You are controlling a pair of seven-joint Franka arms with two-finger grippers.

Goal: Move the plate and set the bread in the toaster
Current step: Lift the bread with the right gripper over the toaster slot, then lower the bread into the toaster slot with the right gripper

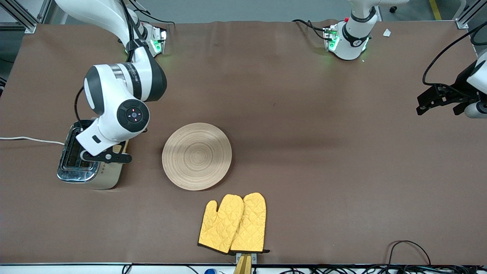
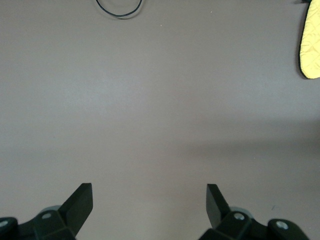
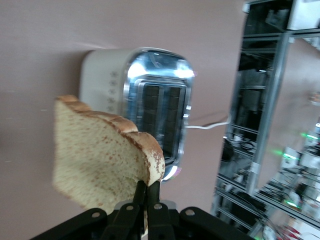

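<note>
The cream toaster with a chrome top (image 1: 76,173) stands at the right arm's end of the table, both slots showing in the right wrist view (image 3: 155,100). My right gripper (image 1: 116,154) hangs over the toaster's side, shut on a tan speckled bread slice with a brown crust (image 3: 100,165), gripped at its edge (image 3: 147,187). Only a sliver of the bread (image 1: 118,147) shows in the front view. The round wooden plate (image 1: 196,156) lies bare mid-table, beside the toaster. My left gripper (image 1: 420,108) waits open and empty over bare cloth at the left arm's end (image 2: 149,187).
A pair of yellow oven mitts (image 1: 234,222) lies nearer the front camera than the plate, also seen in the left wrist view (image 2: 311,45). The toaster's white cord (image 1: 30,139) runs off the table edge. A black cable loop (image 1: 407,247) lies at the front edge.
</note>
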